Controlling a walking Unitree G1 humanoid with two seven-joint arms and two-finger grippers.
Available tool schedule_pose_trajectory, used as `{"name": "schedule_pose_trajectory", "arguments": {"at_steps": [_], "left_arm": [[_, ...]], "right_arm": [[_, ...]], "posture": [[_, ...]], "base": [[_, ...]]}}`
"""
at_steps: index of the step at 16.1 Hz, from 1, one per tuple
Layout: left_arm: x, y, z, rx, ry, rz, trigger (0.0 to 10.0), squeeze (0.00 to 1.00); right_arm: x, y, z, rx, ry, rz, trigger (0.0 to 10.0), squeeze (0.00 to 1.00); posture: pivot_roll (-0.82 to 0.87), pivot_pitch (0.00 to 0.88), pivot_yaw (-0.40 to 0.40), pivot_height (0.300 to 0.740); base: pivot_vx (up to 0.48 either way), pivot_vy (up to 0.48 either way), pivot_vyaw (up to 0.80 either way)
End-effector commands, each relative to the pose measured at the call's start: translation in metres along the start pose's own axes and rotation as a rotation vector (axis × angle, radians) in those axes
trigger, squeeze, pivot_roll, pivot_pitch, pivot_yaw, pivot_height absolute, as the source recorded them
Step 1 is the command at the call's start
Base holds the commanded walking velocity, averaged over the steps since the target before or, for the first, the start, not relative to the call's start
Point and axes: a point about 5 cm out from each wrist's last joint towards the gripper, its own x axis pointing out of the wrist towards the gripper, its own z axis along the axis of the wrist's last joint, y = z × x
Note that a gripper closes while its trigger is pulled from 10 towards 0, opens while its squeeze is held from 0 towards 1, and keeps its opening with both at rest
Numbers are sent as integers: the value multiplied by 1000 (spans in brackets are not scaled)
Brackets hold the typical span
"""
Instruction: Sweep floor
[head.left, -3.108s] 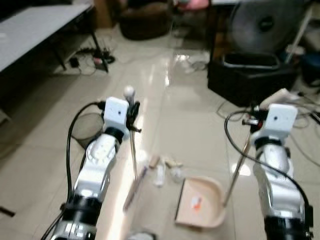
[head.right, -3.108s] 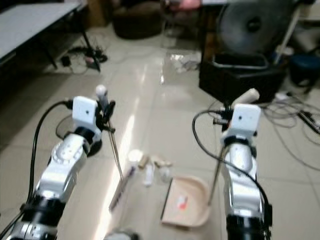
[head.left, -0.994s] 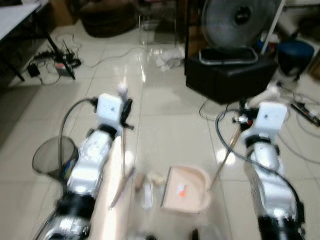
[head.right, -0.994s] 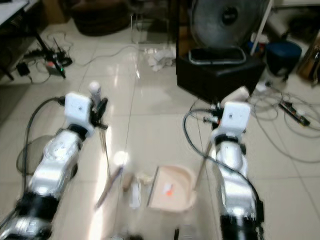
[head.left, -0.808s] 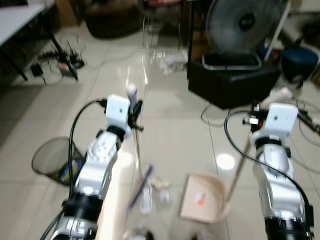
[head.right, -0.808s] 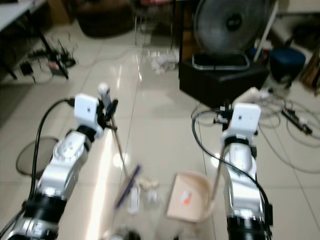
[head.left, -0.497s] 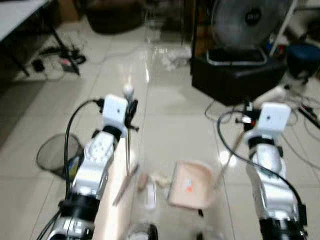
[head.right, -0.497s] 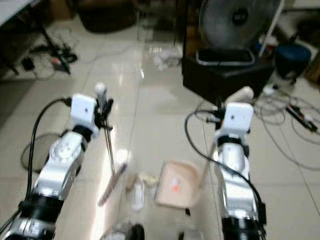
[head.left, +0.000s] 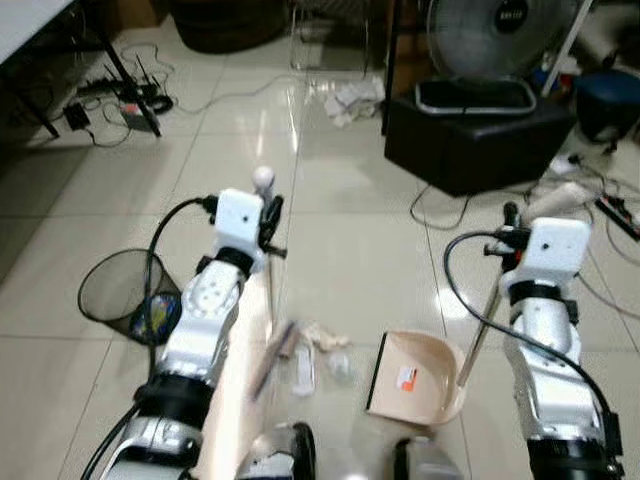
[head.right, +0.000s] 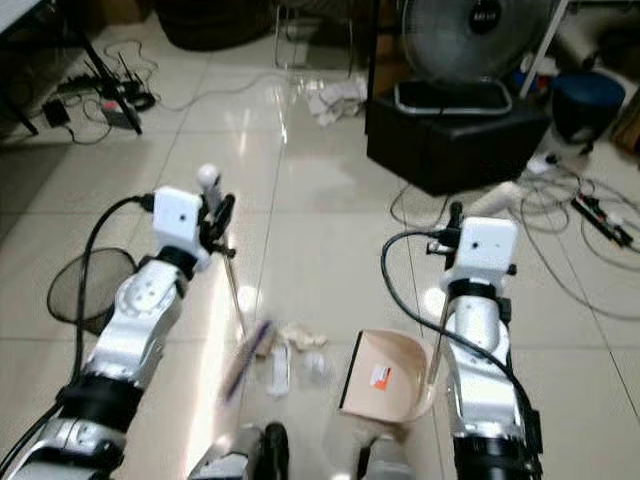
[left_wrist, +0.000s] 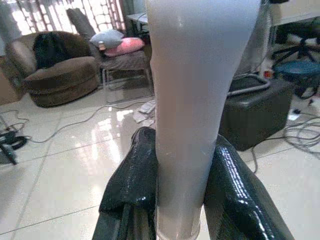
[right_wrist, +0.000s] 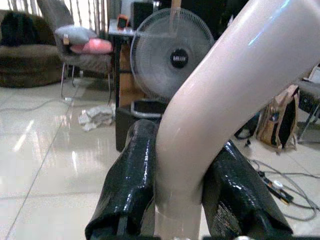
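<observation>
A glossy tiled floor (head.left: 350, 250) runs back to a black box with a fan on it, with cables along the far edges and a mesh waste bin (head.left: 115, 295) at the robot's left. Half a second ago the view was blurred; now it has steadied and the whole scene has shifted, so the camera moved. The left gripper (left_wrist: 177, 185) stays clamped on the broom handle (head.left: 268, 275), its head (head.left: 275, 355) slanting beside the scraps (head.left: 320, 350). The right gripper (right_wrist: 175, 180) grips the dustpan handle (head.left: 480, 320); the dustpan (head.left: 415, 380) has slid slightly away from the litter. The scraps lie between the two, still unswept, so the sweep seems barely begun.
</observation>
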Motion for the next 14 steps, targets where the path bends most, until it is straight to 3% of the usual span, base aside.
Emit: {"name": "schedule_pose_trajectory", "arguments": {"at_steps": [1,5,12,14], "left_arm": [[3,2,4,6,-26,3,10000,0],[13,-12,2,-16,-36,-10,10000,0],[19,-27,-1,-45,-37,-14,10000,0],[27,-30,3,-62,-45,3,10000,0]], "right_arm": [[6,1,9,-19,-65,10,10000,0],[24,10,8,-69,-128,36,10000,0],[32,35,0,-69,-165,82,10000,0],[31,51,-2,-44,-172,118,10000,0]], "posture": [[53,254,122,740],[64,302,132,740],[86,330,130,740],[87,329,131,740]], "base": [[0,0,0],[0,0,0],[0,0,0],[0,0,0]]}}
